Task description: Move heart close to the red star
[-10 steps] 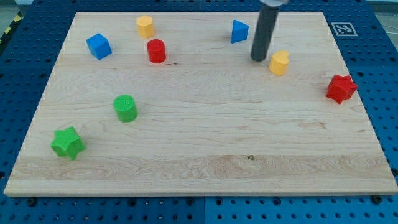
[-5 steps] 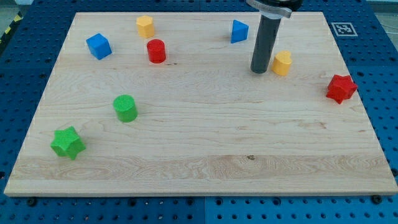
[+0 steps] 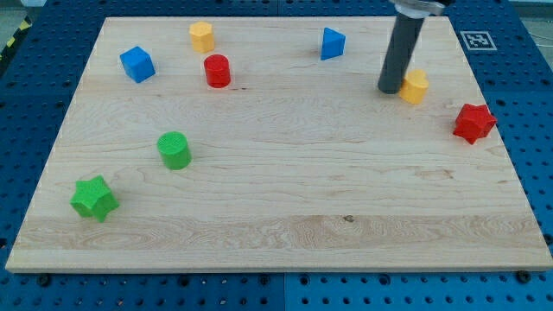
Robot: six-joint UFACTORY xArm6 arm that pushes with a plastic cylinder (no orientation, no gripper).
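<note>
tip (image 3: pixel 390 89) touched the yellow heart (image 3: pixel 416 86) on its view-left side | no claw fitted, rod only | red star (image 3: pixel 473 122) lay beyond heart, lower right | placed to shove heart starward

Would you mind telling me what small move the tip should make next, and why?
Probably keep pushing toward the view's right and slightly down: my tip sits against the yellow heart's left side, and the red star lies right and lower, apart.
</note>
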